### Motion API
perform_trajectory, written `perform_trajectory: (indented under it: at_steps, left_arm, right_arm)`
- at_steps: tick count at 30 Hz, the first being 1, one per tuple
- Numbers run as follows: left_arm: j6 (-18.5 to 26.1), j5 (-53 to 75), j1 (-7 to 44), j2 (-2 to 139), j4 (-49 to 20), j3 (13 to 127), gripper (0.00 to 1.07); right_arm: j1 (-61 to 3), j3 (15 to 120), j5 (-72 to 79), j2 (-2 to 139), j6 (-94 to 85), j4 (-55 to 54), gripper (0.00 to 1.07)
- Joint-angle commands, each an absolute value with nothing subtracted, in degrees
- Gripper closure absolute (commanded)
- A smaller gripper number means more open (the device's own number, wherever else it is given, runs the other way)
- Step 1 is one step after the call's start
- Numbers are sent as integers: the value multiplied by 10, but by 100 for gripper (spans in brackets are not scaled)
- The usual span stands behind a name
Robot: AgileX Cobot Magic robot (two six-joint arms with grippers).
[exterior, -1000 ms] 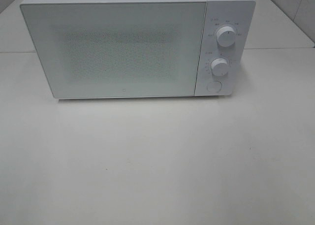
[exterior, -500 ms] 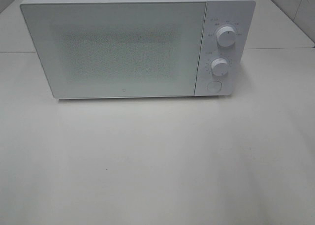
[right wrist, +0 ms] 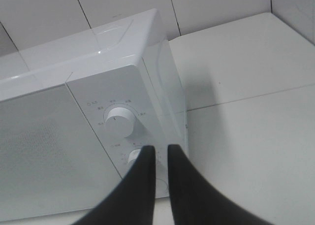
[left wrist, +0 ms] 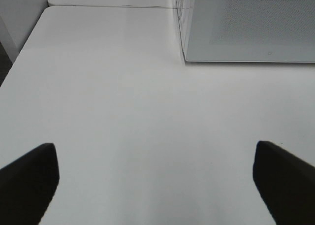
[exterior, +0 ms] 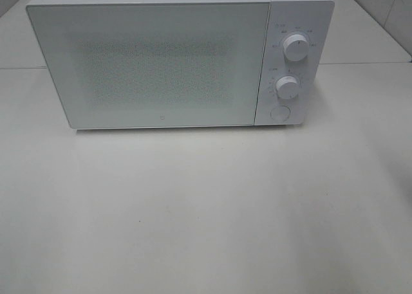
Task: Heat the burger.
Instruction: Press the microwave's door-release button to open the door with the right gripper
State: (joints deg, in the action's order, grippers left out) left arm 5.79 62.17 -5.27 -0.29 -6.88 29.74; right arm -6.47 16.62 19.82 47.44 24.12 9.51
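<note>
The burger is out of view in every frame. A white microwave (exterior: 161,62) stands at the back of the table with its door shut. My left gripper (left wrist: 155,180) hangs open over bare tabletop, off the microwave's (left wrist: 246,23) front left corner, with nothing between its dark fingers (left wrist: 29,180). My right gripper (right wrist: 158,148) is shut, its dark fingers (right wrist: 142,176) drawn nearly together with nothing between them. It is off to the front right of the microwave's (right wrist: 74,136) control panel, its tips well away from the lower knob (right wrist: 134,157). Neither gripper shows in the exterior high view.
The control panel has an upper knob (exterior: 295,47), a lower knob (exterior: 287,87) and a round button (exterior: 279,112). The white table (exterior: 206,210) stretches in front of the microwave. A tiled wall (right wrist: 123,8) rises behind it.
</note>
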Motion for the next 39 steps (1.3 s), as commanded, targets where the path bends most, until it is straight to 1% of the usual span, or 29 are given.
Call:
perform_trajectory:
  at_steps: [1, 3, 4, 11, 12, 14, 15, 16, 18, 24, 33, 34, 35, 36, 38, 39]
  left_arm:
    - [56, 615, -54, -10, -73, 296, 7]
    - [56, 615, -54, -10, -73, 296, 7]
    - [56, 615, -54, -10, -73, 296, 7]
    - [56, 615, -54, -10, -73, 296, 7]
    - [56, 615, -54, -10, -73, 296, 7]
    - [56, 615, -54, -10, -73, 296, 7]
    - [56, 615, -54, -10, -73, 296, 7]
    - [56, 615, -54, -10, -73, 296, 7]
    - [56, 615, -54, -10, -73, 296, 7]
    - [56, 615, -54, -10, -73, 296, 7]
    - [56, 615, -54, -10, -73, 296, 7]
    - [56, 615, -54, -10, -73, 296, 7]
    - [56, 615, -54, -10, -73, 296, 7]
    - [56, 615, -54, -10, -73, 296, 7]
    - [56, 615, -54, -10, -73, 296, 7]
    - [56, 615, -54, -10, -73, 296, 7]
  right_arm:
    - [-62, 164, 226, 508, 358, 97, 105]
    - [-62, 164, 226, 516, 384, 97, 106]
    - [-62, 164, 227, 532, 433, 99, 107]
    - [-62, 164, 254, 579, 541, 119, 107]
    - [-62, 164, 269, 594, 599, 133, 107]
    - [-62, 164, 274, 600, 625, 140, 107]
    - [-62, 164, 288, 618, 688, 151, 107]
    - [-62, 164, 288, 618, 688, 151, 107]
    - [-62, 164, 312, 647, 764, 172, 107]
    - [-62, 164, 368, 708, 839, 213, 107]
    - [-63, 164, 419, 790, 897, 211, 107]
    - [-74, 164, 430, 808, 905, 198, 107]
    - [-100, 165, 433, 824, 905, 153, 107]
    - [-100, 165, 433, 824, 905, 153, 107]
    - [-150, 165, 449, 854, 894, 89, 107]
    - [-150, 165, 449, 854, 894, 89, 107]
